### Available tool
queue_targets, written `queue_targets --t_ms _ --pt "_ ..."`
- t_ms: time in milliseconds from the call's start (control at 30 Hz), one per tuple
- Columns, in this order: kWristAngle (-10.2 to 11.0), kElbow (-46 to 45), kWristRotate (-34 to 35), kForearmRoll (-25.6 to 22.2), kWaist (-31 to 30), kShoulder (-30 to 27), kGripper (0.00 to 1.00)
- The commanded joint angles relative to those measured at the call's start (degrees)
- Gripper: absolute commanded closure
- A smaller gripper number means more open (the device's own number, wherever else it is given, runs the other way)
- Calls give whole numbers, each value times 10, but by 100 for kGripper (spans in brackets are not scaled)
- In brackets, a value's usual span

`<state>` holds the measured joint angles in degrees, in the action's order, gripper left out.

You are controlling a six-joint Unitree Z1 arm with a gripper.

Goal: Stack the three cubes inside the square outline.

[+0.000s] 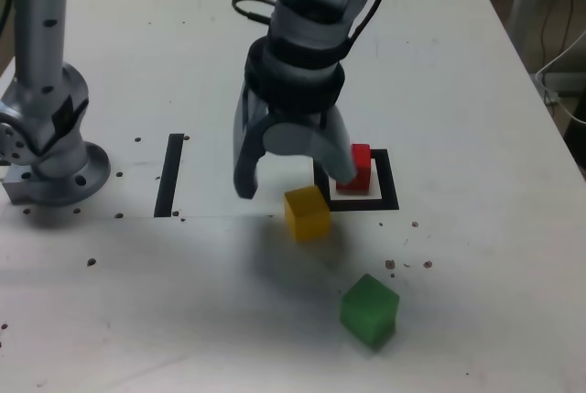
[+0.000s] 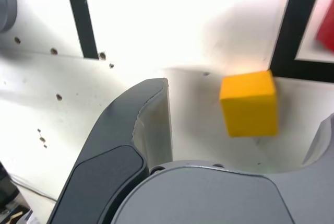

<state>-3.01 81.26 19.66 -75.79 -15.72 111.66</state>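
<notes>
Arm bent down over the white surface [image 1: 476, 91], gripper [image 1: 293, 180] with jaws spread apart and holding nothing.

Landmark: square outline [image 1: 388, 182]. The red cube [image 1: 358, 166] sits inside it. The yellow cube [image 1: 306, 212] rests just outside its near corner, between the jaws in the wrist view. The green cube [image 1: 370, 310] lies well in front. A black strip [image 1: 169, 175] lies well to the exterior view's left, with scattered dark specks around.

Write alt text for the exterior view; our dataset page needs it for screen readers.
An open gripper hangs over a white table, just behind a yellow cube. A red cube sits inside the square outline; a green cube lies nearer the camera.
</notes>
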Motion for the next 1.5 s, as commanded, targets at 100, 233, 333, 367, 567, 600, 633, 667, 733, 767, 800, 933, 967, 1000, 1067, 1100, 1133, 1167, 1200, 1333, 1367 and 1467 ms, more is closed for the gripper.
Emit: queue_targets --t_ms 100,233,333,367,567,600,633,667,733,767,800,933,967,1000,1067,1100,1133,1167,1200,1333,1367,1467 --pt "-20 0 5 7 -20 19 4" --pt "-28 5 2 12 -25 33 5" --pt "-30 10 -5 16 -26 45 6" --pt "-31 12 -8 18 -26 49 6" --pt "-36 17 -25 33 -22 69 8" --pt "-37 16 -29 35 -20 72 8" --pt "-38 14 -32 38 -18 74 9" --pt "-39 13 -34 40 -16 76 10" --pt "-40 10 -38 42 -12 78 13" --pt "-40 9 -39 43 -10 78 15" --pt "-40 9 -40 43 -8 79 17" --pt "-42 6 -42 43 -2 82 30" --pt "-43 5 -42 44 -2 83 35" --pt "-43 5 -42 44 -1 84 38" --pt "-44 4 -42 45 -1 84 44" --pt "-44 5 -42 46 -1 85 47" --pt "-43 6 -42 46 -1 85 51" --pt "-42 7 -43 46 -1 85 55" --pt "-40 8 -44 47 -1 85 59" --pt "-34 12 -48 48 -1 84 69" --pt "-33 13 -49 49 -1 84 70" --pt "-33 14 -49 47 -1 84 70"
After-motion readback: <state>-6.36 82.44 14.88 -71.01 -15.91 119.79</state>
